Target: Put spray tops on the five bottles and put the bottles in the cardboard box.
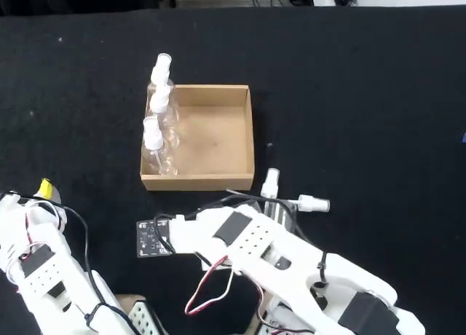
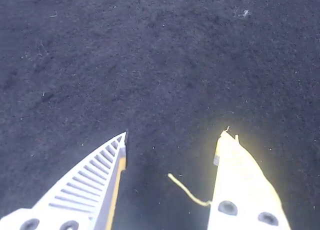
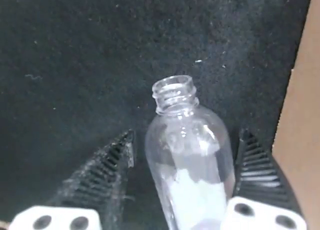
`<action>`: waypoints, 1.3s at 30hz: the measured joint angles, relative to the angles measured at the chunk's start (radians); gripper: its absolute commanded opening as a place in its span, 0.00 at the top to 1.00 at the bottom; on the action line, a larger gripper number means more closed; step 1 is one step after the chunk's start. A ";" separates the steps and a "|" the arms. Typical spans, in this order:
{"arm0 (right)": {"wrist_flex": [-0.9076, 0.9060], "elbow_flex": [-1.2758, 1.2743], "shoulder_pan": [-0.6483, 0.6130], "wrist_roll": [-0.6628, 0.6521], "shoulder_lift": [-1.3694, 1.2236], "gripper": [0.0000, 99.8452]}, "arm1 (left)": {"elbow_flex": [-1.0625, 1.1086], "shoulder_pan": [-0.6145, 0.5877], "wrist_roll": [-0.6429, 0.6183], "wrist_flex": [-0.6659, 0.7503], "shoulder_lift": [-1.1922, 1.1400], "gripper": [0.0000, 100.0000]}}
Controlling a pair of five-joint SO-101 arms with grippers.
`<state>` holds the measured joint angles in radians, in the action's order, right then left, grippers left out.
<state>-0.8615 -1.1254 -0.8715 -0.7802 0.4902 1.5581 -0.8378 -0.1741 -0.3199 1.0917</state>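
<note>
R gripper (image 3: 187, 133) open, uncapped bottle (image 3: 190, 160) between its fingers, just beside the cardboard box (image 3: 305, 90).
No squeeze on it that I can see. L gripper (image 2: 174, 135) open, empty, over black cloth (image 2: 150, 50). 3 capped bottles (image 1: 160, 124) stand inside along one box wall; 2 spray tops (image 1: 313, 202) near box front.

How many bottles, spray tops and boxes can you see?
Bottles: 4
Spray tops: 5
Cardboard box: 1
Total: 10
</note>
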 measured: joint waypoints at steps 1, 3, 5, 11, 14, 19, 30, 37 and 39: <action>0.000 0.000 0.000 0.000 0.000 0.71 | 0.000 0.000 0.000 0.000 0.000 0.74; 0.002 0.000 0.000 0.000 0.000 0.71 | 0.000 0.000 0.000 0.000 0.000 0.74; 0.002 -0.006 0.000 0.000 0.000 0.73 | 0.000 0.000 0.000 0.000 0.000 0.74; 0.009 -0.048 -0.002 -0.040 0.000 0.94 | 0.000 0.000 0.000 0.000 0.000 0.74; 0.021 -0.048 0.002 -0.023 0.000 0.99 | 0.000 0.000 0.000 0.000 0.000 0.74; 0.020 0.034 0.068 0.055 0.000 0.97 | 0.000 0.000 0.000 0.000 0.000 0.74; -0.470 0.574 0.127 0.282 0.000 0.97 | 0.000 0.000 0.000 0.002 0.000 0.74; -0.671 0.829 0.430 0.396 0.000 0.97 | 0.000 0.000 0.000 0.002 0.000 0.74; -0.671 0.833 0.557 0.420 0.000 0.97 | 0.000 0.000 0.000 0.002 0.000 0.74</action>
<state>-1.5321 -0.2923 -0.3145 -0.3598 0.4902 1.5581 -0.8378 -0.1741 -0.3184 1.0917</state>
